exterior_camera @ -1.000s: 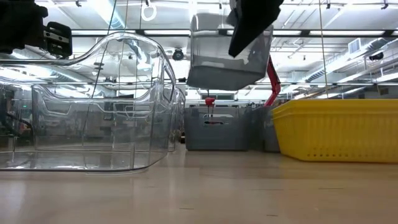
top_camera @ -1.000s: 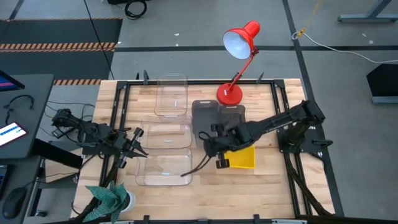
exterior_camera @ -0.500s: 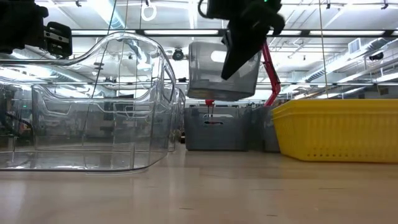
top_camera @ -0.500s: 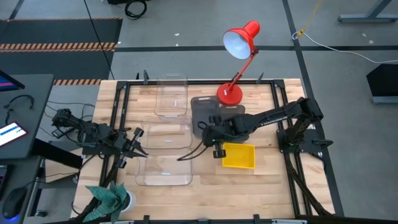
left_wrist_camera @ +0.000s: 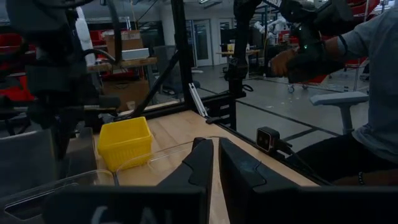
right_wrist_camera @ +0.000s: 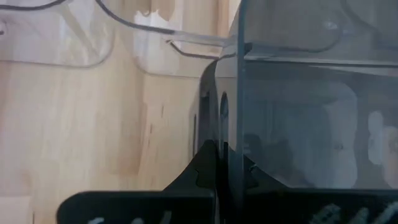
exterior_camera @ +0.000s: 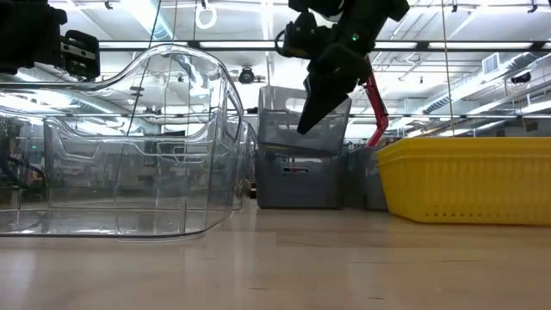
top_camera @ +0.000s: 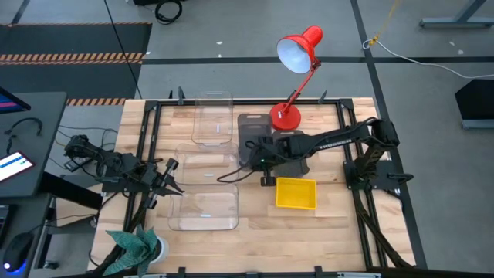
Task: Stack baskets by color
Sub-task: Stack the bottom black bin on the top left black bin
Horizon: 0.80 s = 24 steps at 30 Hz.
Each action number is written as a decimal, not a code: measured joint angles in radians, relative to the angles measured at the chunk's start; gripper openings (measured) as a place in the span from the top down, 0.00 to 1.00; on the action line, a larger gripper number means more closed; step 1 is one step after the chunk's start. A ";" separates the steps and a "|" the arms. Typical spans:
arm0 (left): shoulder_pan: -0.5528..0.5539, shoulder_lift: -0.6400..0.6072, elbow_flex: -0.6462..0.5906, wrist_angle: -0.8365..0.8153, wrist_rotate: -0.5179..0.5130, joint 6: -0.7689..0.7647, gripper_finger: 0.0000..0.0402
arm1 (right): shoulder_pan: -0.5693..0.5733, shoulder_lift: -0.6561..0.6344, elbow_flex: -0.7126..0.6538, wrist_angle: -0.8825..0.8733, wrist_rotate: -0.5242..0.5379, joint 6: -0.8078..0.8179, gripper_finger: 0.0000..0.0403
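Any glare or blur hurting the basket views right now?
Low view: ceiling lights glint off the clear basket, and the room shows warped through its walls; the right gripper is a backlit silhouette on the grey basket. Right wrist view: the grey basket's wall sits too close, hazy. High view: even light, clear baskets faint against the wood.
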 joint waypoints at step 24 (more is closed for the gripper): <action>0.000 0.000 0.000 0.000 0.000 0.000 0.93 | -0.014 0.006 -0.045 0.042 -0.116 0.137 0.83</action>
